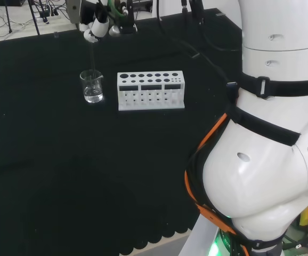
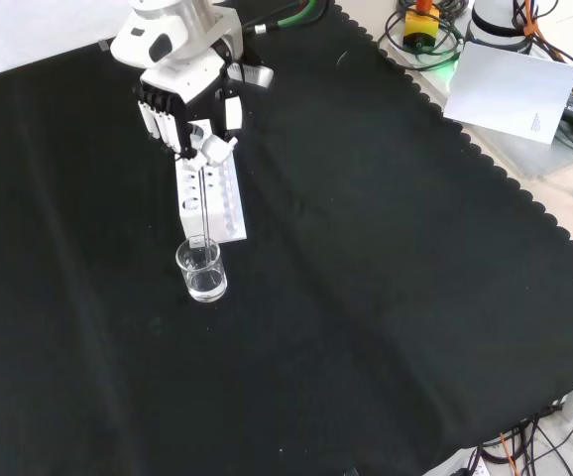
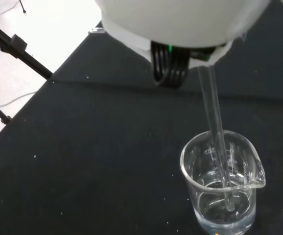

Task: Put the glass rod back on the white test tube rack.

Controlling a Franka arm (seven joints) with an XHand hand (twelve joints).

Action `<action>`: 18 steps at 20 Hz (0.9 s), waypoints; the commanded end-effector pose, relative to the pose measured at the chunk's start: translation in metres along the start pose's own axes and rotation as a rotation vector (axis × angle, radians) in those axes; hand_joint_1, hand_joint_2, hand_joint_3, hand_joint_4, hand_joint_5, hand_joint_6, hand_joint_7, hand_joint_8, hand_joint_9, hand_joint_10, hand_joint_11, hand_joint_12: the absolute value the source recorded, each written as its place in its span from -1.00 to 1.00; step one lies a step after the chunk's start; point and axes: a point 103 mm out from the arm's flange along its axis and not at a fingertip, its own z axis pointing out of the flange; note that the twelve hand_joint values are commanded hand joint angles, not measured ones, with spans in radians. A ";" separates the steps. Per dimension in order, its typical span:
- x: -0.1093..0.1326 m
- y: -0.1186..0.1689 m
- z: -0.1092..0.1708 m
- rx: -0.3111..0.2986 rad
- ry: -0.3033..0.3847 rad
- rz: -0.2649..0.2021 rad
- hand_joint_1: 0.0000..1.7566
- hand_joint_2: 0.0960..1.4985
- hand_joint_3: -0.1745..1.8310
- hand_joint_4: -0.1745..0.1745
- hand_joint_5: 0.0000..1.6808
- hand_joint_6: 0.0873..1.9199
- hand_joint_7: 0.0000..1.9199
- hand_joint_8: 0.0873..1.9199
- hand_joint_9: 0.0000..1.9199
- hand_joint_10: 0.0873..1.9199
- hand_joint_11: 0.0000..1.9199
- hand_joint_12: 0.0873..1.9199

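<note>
A clear glass rod (image 3: pixel 216 128) hangs upright from the hand (image 2: pixel 192 114), pinched between its fingers and thumb. The rod's lower end stands inside a small glass beaker (image 3: pixel 223 188) that holds a little clear liquid. In the head view the hand (image 1: pixel 98 28) is above the beaker (image 1: pixel 92 86), with the rod (image 1: pixel 92 56) a thin line between them. The white test tube rack (image 1: pixel 151 90) with its rows of holes stands just right of the beaker there. In the front view the rack (image 2: pixel 208 199) lies beyond the beaker (image 2: pixel 201 271), under the hand.
Black cloth (image 2: pixel 386 258) covers the bench. The arm's big white links (image 1: pixel 271 133) stand at the head view's right. Cables and a white sheet (image 2: pixel 510 89) lie off the cloth's far right corner in the front view. A black tripod leg (image 3: pixel 19 46) shows past the cloth's edge.
</note>
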 end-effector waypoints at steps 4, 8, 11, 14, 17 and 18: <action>0.006 -0.013 -0.020 -0.031 0.023 0.012 0.52 -0.34 -0.03 -1.00 0.56 -0.66 0.46 -0.27 0.80 -0.43 0.45 0.06; 0.009 -0.020 -0.033 -0.041 0.033 0.018 0.52 -0.34 -0.03 -1.00 0.56 -0.66 0.46 -0.27 0.80 -0.43 0.45 0.06; 0.011 -0.025 -0.042 -0.049 0.035 0.014 0.52 -0.34 -0.03 -1.00 0.56 -0.66 0.46 -0.27 0.80 -0.43 0.45 0.06; 0.011 -0.028 -0.050 -0.050 0.040 0.009 0.52 -0.34 -0.03 -1.00 0.56 -0.66 0.46 -0.27 0.80 -0.43 0.45 0.06; 0.007 -0.032 -0.057 -0.051 0.051 0.009 0.52 -0.34 -0.03 -1.00 0.56 -0.66 0.46 -0.27 0.80 -0.43 0.45 0.06; 0.005 -0.034 -0.059 -0.053 0.053 0.009 0.52 -0.34 -0.03 -1.00 0.56 -0.66 0.46 -0.27 0.80 -0.43 0.45 0.06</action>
